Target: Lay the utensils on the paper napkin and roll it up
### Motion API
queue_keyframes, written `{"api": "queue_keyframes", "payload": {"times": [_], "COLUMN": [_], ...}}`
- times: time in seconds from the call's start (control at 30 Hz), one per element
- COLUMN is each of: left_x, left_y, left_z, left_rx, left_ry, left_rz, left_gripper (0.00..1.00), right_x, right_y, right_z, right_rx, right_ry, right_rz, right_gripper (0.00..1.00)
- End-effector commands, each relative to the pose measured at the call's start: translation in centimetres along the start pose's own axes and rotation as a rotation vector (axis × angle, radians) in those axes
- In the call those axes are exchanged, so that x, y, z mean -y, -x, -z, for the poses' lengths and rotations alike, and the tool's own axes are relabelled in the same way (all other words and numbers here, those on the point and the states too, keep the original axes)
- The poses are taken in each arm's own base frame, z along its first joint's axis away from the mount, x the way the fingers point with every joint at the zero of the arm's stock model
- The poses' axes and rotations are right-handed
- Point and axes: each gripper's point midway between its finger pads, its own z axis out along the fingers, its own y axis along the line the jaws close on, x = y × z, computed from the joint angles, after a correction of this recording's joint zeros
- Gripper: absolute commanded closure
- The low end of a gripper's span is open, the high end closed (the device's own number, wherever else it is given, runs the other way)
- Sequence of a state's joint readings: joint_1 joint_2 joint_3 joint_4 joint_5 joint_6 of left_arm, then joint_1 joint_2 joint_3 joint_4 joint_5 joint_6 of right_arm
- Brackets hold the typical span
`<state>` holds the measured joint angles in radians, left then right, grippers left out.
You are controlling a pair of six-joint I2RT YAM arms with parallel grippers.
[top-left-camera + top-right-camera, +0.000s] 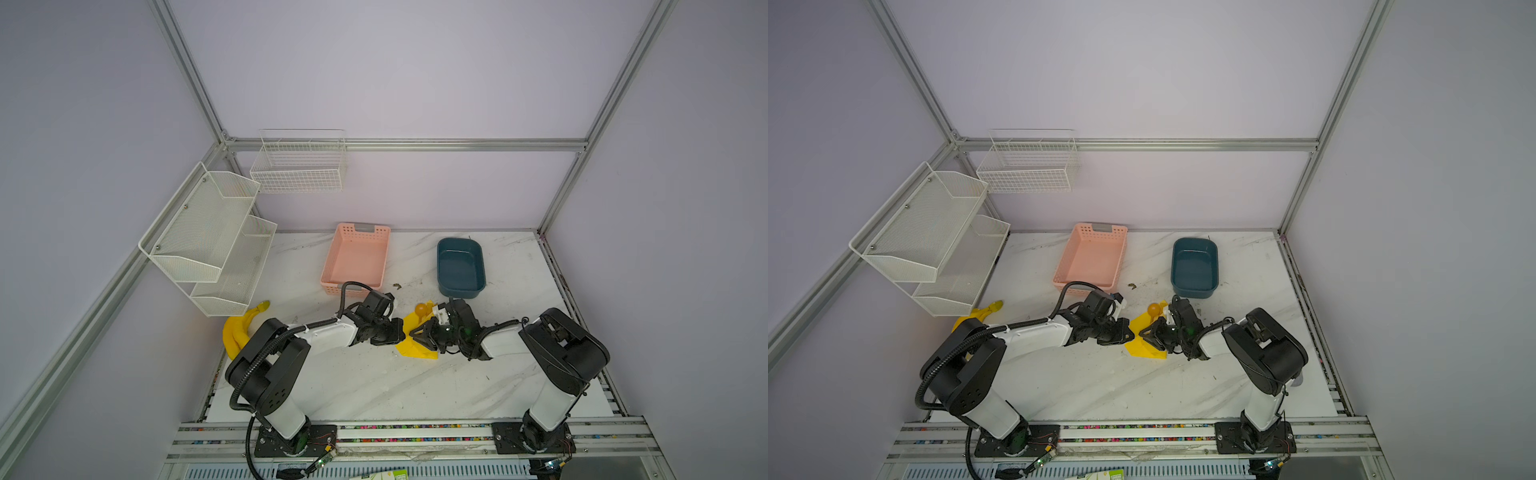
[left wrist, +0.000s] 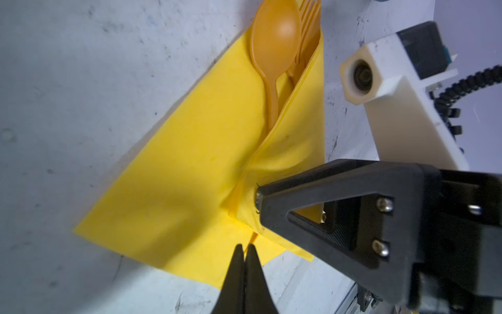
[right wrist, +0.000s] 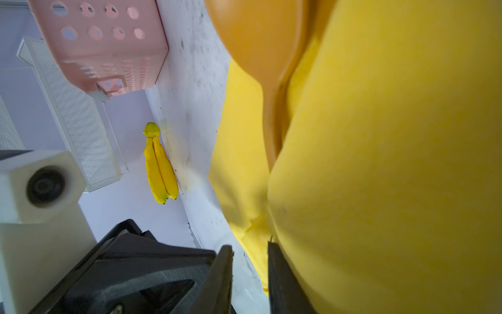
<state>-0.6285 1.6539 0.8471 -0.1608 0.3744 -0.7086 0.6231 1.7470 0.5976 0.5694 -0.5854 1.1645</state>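
Find the paper napkin [image 1: 415,352] just below the centre of the frame in both top views, flat on the tabletop [image 1: 374,386], one flap folded over the utensils [image 1: 421,309]. See the spoon [image 2: 274,40] poking its bowl out past the napkin's upper end, toward the blue tub [image 1: 459,266], with the fork [image 2: 309,30] tucked beside it under the flap; no knife in sight, perhaps hidden in the fold. Note the left tool [image 2: 243,248] closed tight, tips at the napkin's edge; no telling of any paper pinched between them. Note the right tool [image 3: 251,247] partly open, jaws a narrow gap apart, one finger pressed against the raised flap, clamping nothing.

Likely trouble from here: tearing or crooked creasing of the thin paper under a finger dragged sideways. Equally, springing open of the flap on release, given only one loose fold so far. Risk too of shoving spoon and fork out of the open end during rolling, given smooth handles on slick paper. With both tools crowded close together at the same edge, danger of a knock between them.
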Motion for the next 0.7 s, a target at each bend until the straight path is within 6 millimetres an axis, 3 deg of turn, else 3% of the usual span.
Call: {"api": "queue_keyframes", "payload": {"times": [0.0, 0.4, 0.67], "left_x": [3.4, 4.4, 4.1], "left_y": [3.5, 5.2, 5.1], "left_z": [0.7, 0.5, -0.5], "left_rx": [0.075, 0.101, 0.071], "left_ry": [-0.092, -0.106, -0.098], "left_rz": [-0.063, -0.079, -0.065], "left_gripper": [1.00, 1.00, 1.00], "right_x": [1.6, 1.7, 1.6], "right_y": [-0.6, -0.7, -0.7], "right_z": [-0.3, -0.1, -0.1], "right_rx": [-0.017, -0.018, -0.018], "right_ry": [-0.043, -0.047, -0.046], "right_rz": [-0.030, -0.034, -0.033], "right_gripper": [0.75, 0.78, 0.79]}}
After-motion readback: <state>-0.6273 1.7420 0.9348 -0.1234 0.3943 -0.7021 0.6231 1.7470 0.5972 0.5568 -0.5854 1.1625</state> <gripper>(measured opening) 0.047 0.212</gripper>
